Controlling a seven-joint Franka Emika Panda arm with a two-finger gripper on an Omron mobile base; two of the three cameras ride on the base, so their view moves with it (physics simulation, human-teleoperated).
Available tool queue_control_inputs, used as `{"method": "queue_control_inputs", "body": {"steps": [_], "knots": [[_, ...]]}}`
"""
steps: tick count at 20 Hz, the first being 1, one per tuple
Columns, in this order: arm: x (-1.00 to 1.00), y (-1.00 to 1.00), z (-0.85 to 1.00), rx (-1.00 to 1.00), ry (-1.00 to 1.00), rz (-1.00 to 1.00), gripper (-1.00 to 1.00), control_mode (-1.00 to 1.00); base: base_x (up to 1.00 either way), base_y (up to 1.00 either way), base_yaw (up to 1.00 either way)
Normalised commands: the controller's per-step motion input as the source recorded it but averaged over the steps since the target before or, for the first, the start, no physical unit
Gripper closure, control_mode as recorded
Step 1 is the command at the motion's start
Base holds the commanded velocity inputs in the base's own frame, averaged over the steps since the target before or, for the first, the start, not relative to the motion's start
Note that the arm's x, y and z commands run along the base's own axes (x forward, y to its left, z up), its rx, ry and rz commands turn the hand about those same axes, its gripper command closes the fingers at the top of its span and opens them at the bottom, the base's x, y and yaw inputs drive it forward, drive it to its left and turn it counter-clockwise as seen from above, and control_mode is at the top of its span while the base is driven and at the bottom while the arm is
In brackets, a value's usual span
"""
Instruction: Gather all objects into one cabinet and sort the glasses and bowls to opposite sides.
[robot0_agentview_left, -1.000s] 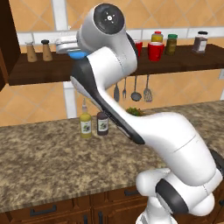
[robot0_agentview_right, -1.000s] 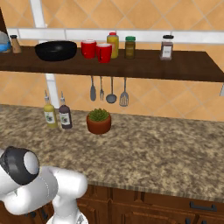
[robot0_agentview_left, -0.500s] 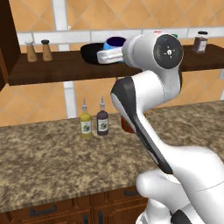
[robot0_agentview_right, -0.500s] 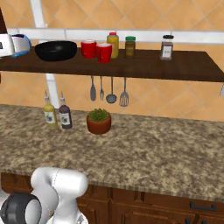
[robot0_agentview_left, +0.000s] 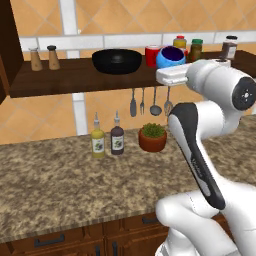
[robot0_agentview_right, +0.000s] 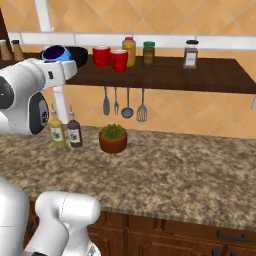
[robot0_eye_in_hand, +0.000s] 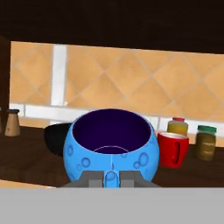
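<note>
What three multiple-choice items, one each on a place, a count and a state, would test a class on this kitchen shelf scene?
1. Where does the black bowl stand?
A. On the shelf
B. On the counter
C. Beside the plant pot

2. How many red cups stand on the shelf?
A. One
B. Two
C. Four

3. What is the state of the blue bowl?
A. Lying upside down on the counter
B. Held upright in the closed fingers
C. Stacked inside the black bowl

Answers:
1. A, as the left base view shows it on the dark plank, left of the cups.
2. B, as the right base view shows two side by side, left of the yellow jar.
3. B, as the hand view shows the fingers pinching its handle, mouth up.
</note>
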Motion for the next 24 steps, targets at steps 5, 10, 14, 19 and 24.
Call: {"method": "queue_control_inputs", "body": {"steps": [5,10,14,19,24], "knots": [[0.0,-1.0,0.0,0.08,0.0,0.0,1.0,-1.0,0.0,0.0,0.0],[0.0,-1.0,0.0,0.08,0.0,-0.01,1.0,-1.0,0.0,0.0,0.0],[-0.01,-0.98,0.01,0.08,0.0,-0.06,1.0,-1.0,0.0,0.0,0.0],[0.0,-0.88,0.06,0.03,0.25,-0.15,1.0,-1.0,0.0,0.0,0.0],[0.0,-0.24,0.01,0.0,0.12,-0.05,1.0,-1.0,0.0,0.0,0.0]]}}
